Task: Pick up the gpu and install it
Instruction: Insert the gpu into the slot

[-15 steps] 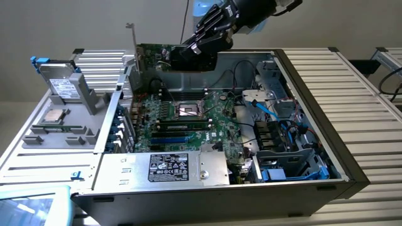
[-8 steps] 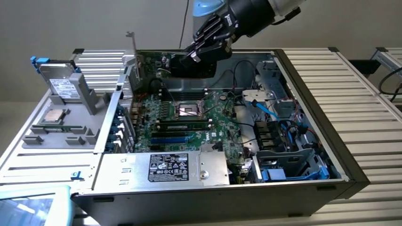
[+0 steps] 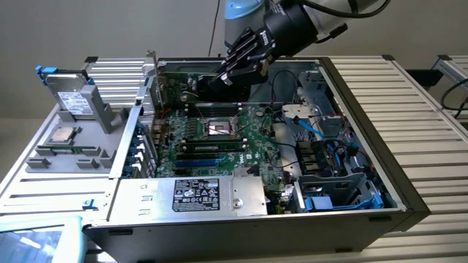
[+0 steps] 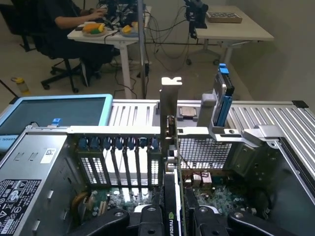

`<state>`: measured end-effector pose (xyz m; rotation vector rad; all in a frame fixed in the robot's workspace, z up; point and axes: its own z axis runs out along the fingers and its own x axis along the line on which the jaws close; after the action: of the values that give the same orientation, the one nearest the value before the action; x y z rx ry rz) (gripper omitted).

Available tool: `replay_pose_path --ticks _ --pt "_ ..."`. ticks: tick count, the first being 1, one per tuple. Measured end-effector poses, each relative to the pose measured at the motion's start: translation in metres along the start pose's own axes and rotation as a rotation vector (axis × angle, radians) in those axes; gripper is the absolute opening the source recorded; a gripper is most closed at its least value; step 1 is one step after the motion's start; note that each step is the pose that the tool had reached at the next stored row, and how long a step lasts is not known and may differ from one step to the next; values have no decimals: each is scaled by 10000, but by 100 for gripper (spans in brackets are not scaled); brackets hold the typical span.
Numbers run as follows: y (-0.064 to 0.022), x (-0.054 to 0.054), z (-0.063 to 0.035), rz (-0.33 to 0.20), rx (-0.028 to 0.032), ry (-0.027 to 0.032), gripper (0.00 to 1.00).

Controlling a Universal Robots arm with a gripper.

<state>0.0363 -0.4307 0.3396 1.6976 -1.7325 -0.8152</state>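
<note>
My gripper point(image 3: 232, 74) hangs over the back of the open computer case point(image 3: 365, 98), shut on the gpu point(image 3: 212, 90). I hold the card on edge, with its black cooler under the fingers and its green board running toward the rear slots. In the wrist view the gpu point(image 4: 172, 211) sits clamped between my two black fingers point(image 4: 148, 221), and its silver end bracket point(image 4: 169, 103) stands upright against the case's rear slot wall point(image 4: 123, 130), rising above its rim. The card sits low above the motherboard point(image 3: 219, 153); whether it is seated in a slot I cannot tell.
A power supply point(image 3: 190, 194) lies along the case's near side. Memory sticks point(image 3: 212, 145) and a processor socket point(image 3: 218, 129) sit mid-board, with blue cables point(image 3: 314, 131) to the exterior view's right. A grey drive point(image 3: 73, 101) stands in a holder on the exterior view's left. A seated person point(image 4: 64, 19) is far off.
</note>
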Motion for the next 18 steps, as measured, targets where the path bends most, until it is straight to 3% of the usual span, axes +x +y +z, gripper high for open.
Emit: replay_pose_path --ticks 11,18 --pt "-127 166 157 1 0 -1 27" --pt "-200 210 268 0 0 -1 27"
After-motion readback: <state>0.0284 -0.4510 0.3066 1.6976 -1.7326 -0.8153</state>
